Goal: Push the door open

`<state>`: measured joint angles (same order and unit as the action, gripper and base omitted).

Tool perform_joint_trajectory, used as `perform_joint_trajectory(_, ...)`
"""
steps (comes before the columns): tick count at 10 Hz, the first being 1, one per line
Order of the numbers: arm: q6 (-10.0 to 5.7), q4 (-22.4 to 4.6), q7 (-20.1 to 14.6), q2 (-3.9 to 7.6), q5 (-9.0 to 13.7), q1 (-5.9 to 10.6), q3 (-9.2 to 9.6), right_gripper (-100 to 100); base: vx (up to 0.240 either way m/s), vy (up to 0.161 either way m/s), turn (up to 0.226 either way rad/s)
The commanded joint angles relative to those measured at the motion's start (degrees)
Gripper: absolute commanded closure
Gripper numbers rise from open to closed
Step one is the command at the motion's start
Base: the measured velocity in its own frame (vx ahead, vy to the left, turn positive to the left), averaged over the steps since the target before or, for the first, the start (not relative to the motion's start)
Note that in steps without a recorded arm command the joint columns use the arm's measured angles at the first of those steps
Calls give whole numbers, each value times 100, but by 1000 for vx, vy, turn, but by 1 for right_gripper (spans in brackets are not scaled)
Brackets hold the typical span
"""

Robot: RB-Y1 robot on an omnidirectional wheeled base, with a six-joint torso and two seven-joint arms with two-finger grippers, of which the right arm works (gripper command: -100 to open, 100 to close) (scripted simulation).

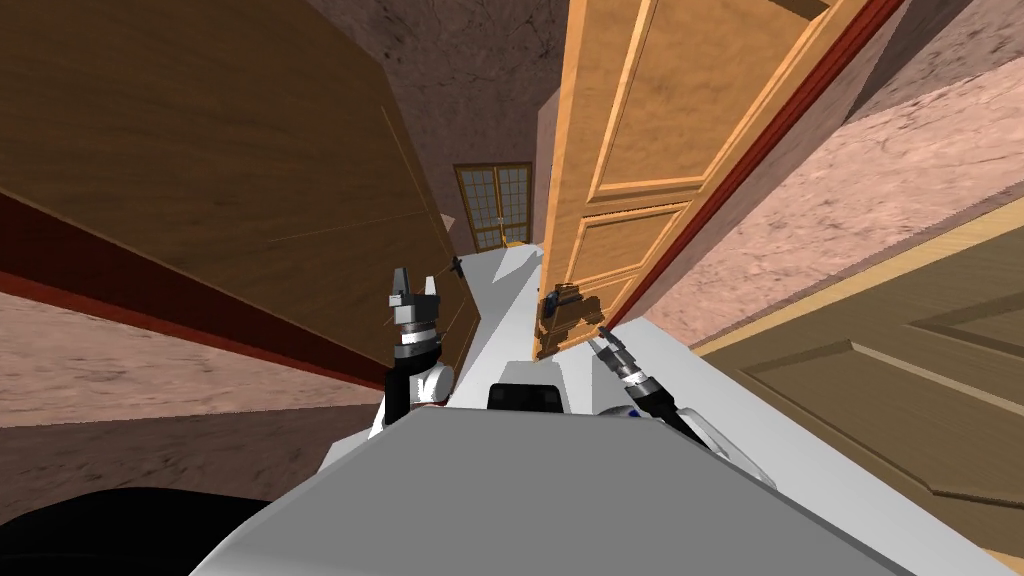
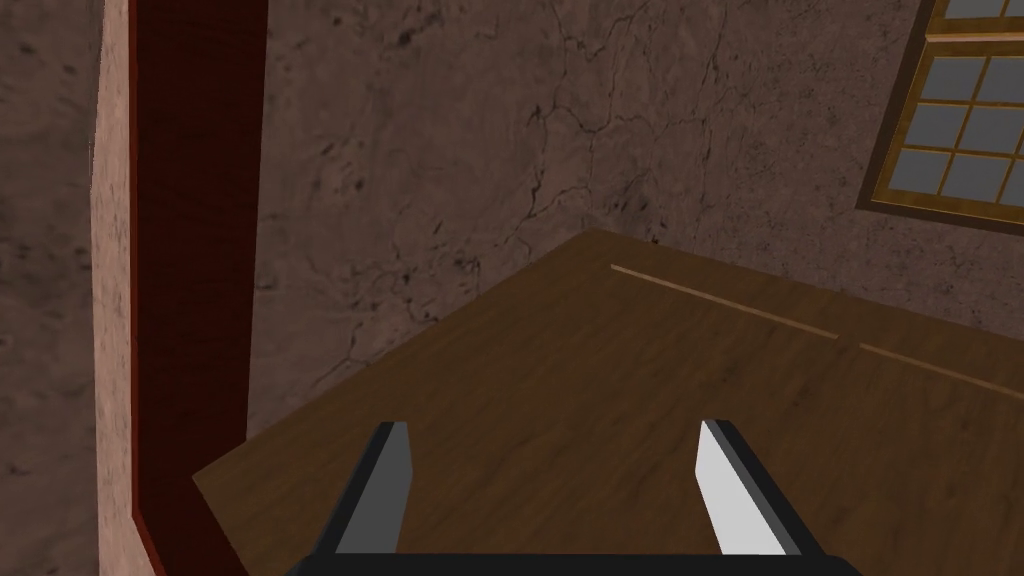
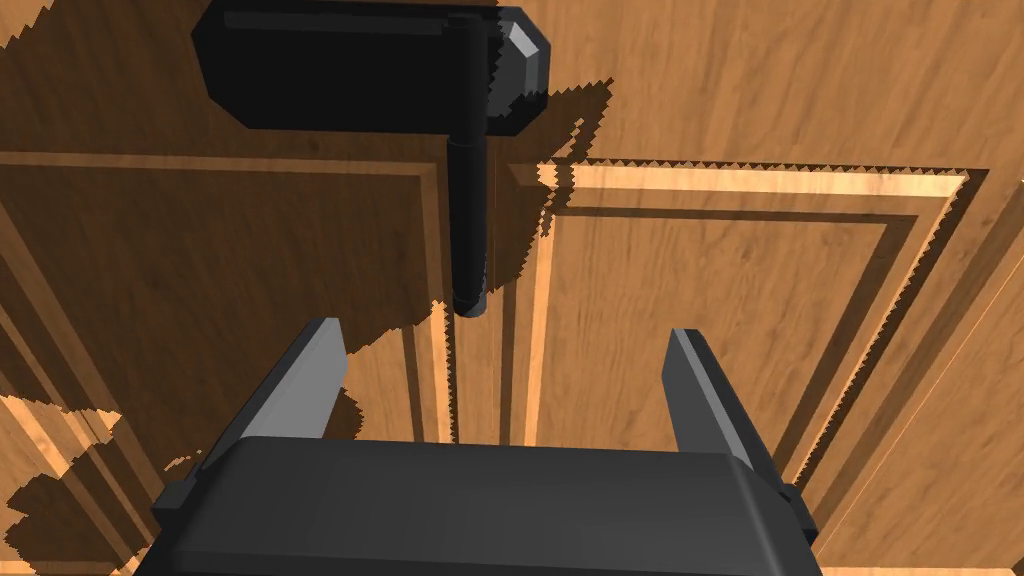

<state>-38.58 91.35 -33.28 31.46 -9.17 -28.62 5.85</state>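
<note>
Honey-coloured panelled wood is what my right wrist camera looks at: the door (image 3: 750, 260) is right in front of the right gripper (image 3: 505, 340), whose two blades stand wide apart and hold nothing. From the head camera the door (image 1: 620, 130) rises ahead and slightly to my right, apparently ajar beside its dark red frame (image 1: 760, 150), with the right gripper (image 1: 603, 335) just below and beside the black lever handle (image 1: 560, 300). I can't tell whether the fingertips touch the wood yet. My main worry is that handle (image 3: 468, 220): its bar hangs between the lines of the two fingers, just beyond their tips, so a push that drifts towards it could hook a blade on the lever and twist the wrist instead of swinging the door. The thin blades are also poor pushers; on this smooth face they could skate along a moulded panel edge and slip off, more so as the door turns away. The left gripper (image 1: 415, 282) is likewise spread and empty, held close over a dark brown wooden panel (image 2: 620, 400) on my left, and driving the base forward to follow the door could scrape that arm along it.
</note>
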Motion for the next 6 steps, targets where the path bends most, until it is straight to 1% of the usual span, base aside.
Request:
perform_joint_trajectory(1, -80, -165, -99, 57, -33, 2, 29, -100, 206, -14, 19)
perform_joint_trajectory(2, -111, -247, -171, 112, -49, 4, 41, -100, 204, 11, 18)
perform_joint_trajectory(3, -94, -215, -128, 86, -35, 16, 30, -100, 101, 10, 3)
perform_joint_trajectory(4, -47, -263, -137, 72, -21, 77, 23, -100, 127, 33, 55)
perform_joint_trajectory(6, 47, -324, -129, 40, 3, 174, 12, -100, 211, 72, 75)
